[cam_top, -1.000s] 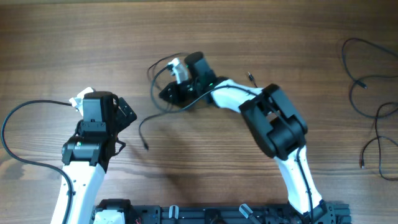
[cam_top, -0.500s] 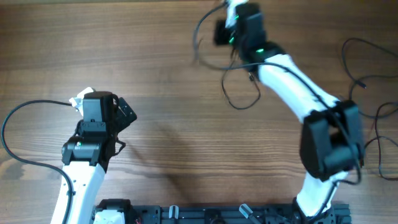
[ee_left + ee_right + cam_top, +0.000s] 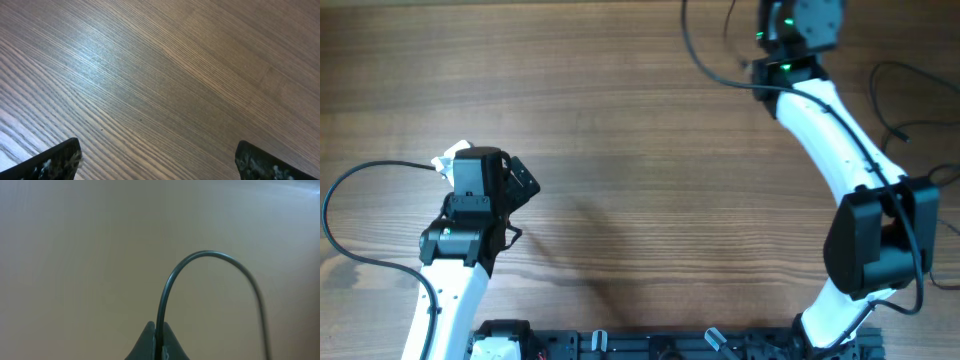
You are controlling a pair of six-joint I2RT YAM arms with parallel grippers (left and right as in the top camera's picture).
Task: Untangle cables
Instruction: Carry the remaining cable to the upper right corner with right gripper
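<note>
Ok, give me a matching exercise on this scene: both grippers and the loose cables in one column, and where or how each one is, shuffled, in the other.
Things:
1. left gripper
2. right gripper
3. loose cables

States:
A. lying near the right edge of the table
B. shut on a cable
C. open above bare table

Pairs: 1-C, 2-B, 3-A

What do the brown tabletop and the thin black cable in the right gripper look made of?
Brown tabletop: wood or wood-look laminate, judging by straight grain lines; satin finish with soft glare. Thin black cable: probably plastic- or rubber-sheathed wire, smooth, slightly glossy, holding a springy arch out of the shut right gripper.
</note>
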